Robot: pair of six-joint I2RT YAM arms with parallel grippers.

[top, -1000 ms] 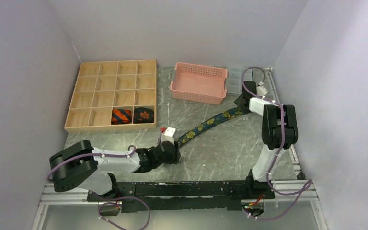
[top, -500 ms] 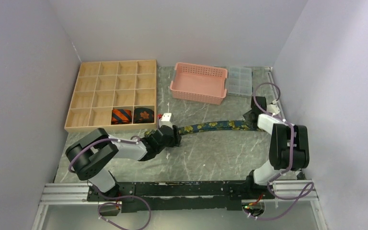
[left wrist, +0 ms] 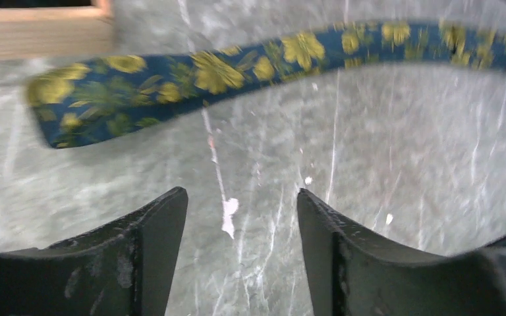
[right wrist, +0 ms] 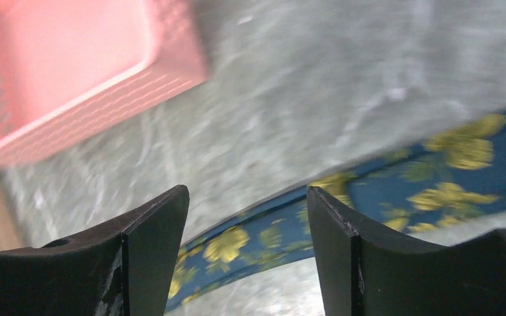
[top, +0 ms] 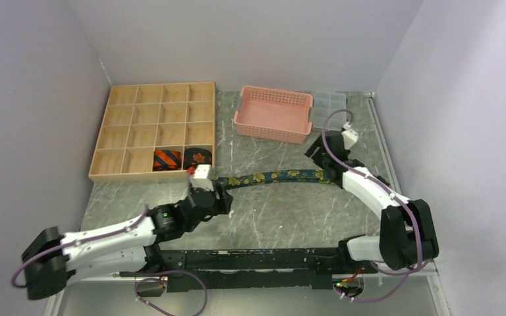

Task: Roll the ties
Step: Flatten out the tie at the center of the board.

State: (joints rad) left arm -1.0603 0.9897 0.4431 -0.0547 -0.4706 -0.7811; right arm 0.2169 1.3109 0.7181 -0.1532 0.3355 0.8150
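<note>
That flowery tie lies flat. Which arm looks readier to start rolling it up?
Probably the left. The left end effector, open, faces the loose end of the floral tie, with the wooden tray close by. The right end effector, also open, sits over the tie's length; no end shows there.

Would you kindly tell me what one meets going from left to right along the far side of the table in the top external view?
Wooden compartment tray → pink basket → clear plastic box.
</note>
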